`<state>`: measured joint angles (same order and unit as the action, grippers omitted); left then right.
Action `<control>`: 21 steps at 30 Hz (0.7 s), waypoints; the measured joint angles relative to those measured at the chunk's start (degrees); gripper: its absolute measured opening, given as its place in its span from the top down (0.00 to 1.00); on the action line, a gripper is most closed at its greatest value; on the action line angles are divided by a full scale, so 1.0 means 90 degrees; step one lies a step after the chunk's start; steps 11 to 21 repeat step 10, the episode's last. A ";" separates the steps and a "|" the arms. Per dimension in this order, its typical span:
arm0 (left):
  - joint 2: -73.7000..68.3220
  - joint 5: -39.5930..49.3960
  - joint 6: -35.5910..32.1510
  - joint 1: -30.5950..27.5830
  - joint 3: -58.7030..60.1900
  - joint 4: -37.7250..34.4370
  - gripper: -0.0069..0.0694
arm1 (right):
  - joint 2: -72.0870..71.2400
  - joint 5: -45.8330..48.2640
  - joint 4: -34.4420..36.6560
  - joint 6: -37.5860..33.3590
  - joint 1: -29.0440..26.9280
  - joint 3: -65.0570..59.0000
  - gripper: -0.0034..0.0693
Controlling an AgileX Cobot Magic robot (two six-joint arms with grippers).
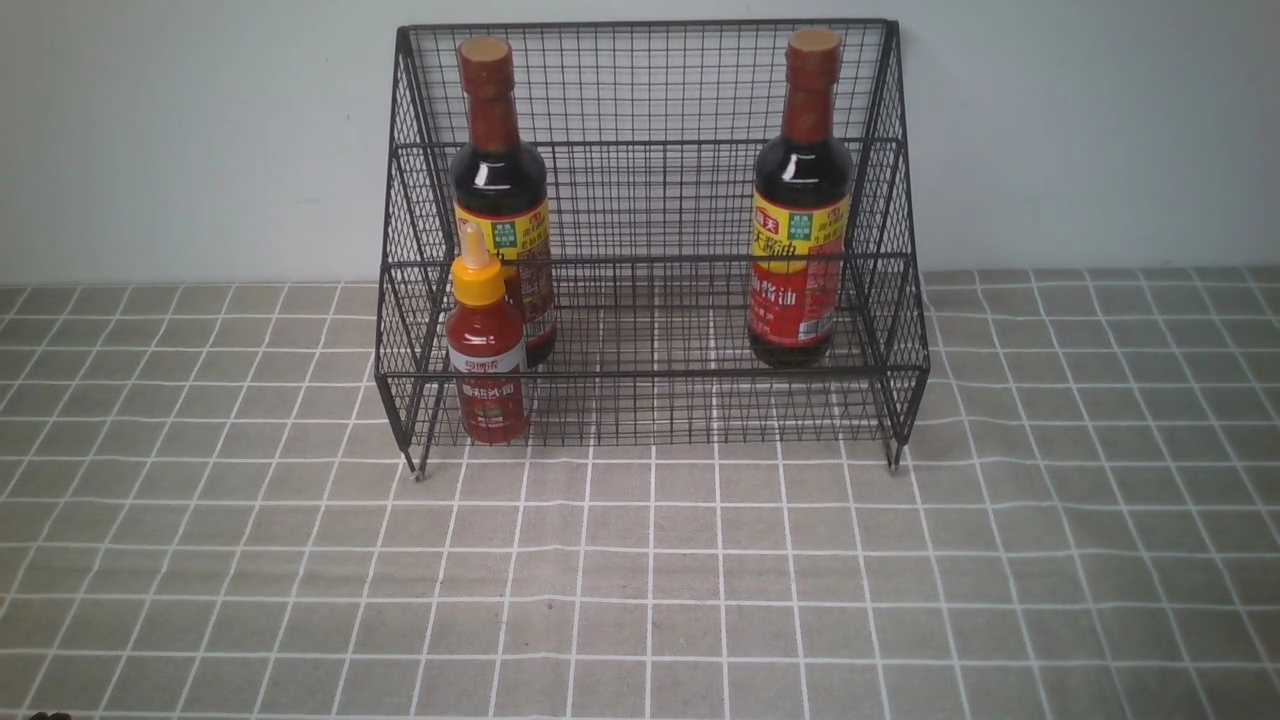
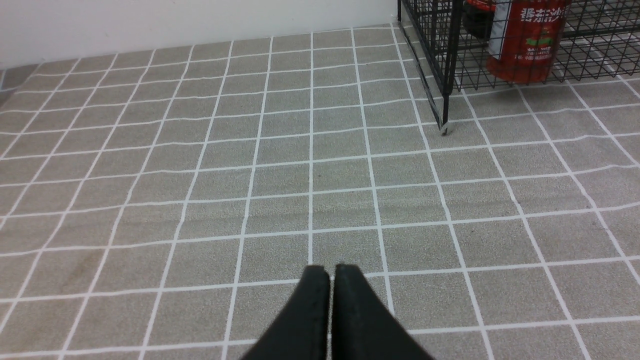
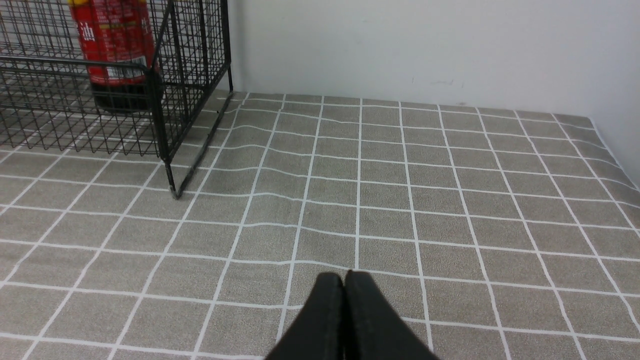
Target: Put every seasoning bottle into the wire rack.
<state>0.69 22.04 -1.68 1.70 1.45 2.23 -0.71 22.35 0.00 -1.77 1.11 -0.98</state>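
Seasoning bottles all stand upright inside the wire rack (image 1: pixel 650 240) at the back of the desk (image 1: pixel 640 580): the left soy-sauce bottle (image 1: pixel 497 180) and right soy-sauce bottle (image 1: pixel 803 200) at the back, yellow-red labels in Chinese characters, the small red sauce bottle (image 1: pixel 486 350) in front. From the left wrist, the left end effector (image 2: pixel 330 272) is pressed closed, empty, over checked cloth. From the right wrist, the right end effector (image 3: pixel 344 277) likewise closed, empty.

Even, soft indoor light, faint shadows under the wire rack (image 1: pixel 650 250), small glare spots on soy-sauce bottles (image 1: pixel 500 180), slightly soft focus
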 joint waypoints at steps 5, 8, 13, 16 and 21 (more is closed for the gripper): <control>0.0000 0.0000 0.0000 0.0000 0.0000 0.0000 0.92 | 0.0000 0.0000 0.0000 0.0000 0.0000 0.0000 0.97; 0.0000 0.0000 0.0000 0.0000 0.0000 0.0000 0.92 | 0.0000 0.0000 0.0000 0.0000 0.0000 0.0000 0.97; 0.0000 0.0000 0.0000 0.0000 0.0000 0.0000 0.92 | 0.0000 0.0000 0.0000 -0.0094 0.0000 0.0000 0.97; 0.0000 0.0000 0.0000 0.0000 0.0000 0.0000 0.92 | 0.0000 0.0000 0.0000 -0.0094 0.0000 0.0000 0.97; 0.0000 0.0000 0.0000 0.0000 0.0000 0.0000 0.92 | 0.0000 0.0000 0.0000 -0.0094 0.0000 0.0000 0.97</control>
